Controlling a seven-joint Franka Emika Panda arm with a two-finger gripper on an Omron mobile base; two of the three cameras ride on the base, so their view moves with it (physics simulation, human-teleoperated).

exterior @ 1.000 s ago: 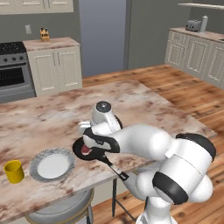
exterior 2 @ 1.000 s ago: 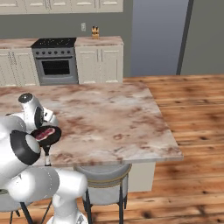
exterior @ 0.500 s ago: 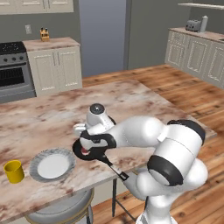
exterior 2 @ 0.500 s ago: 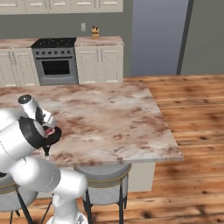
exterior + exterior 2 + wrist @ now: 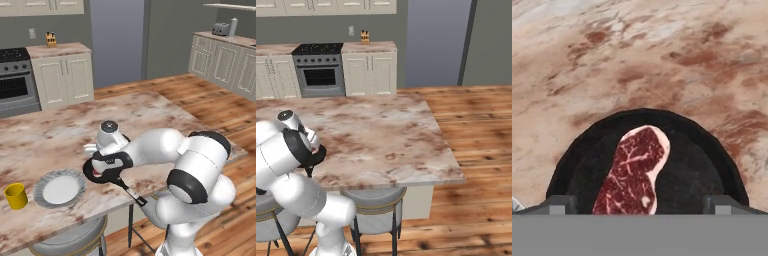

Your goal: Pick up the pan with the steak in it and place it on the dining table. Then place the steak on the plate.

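Red-pink steak (image 5: pixel 635 172) lies flat inside the black pan (image 5: pixel 689 165), which rests on the marbled dining table (image 5: pixel 150 112) just right of the white plate (image 5: pixel 59 188). Above it the gripper (image 5: pixel 640 204) hangs spread wide, both fingertips (image 5: pixel 561 204) gripping nothing.

Plate (image 5: pixel 59 189) crowds the pan's (image 5: pixel 100 175) left; dining table (image 5: pixel 165 120) beyond lies open.
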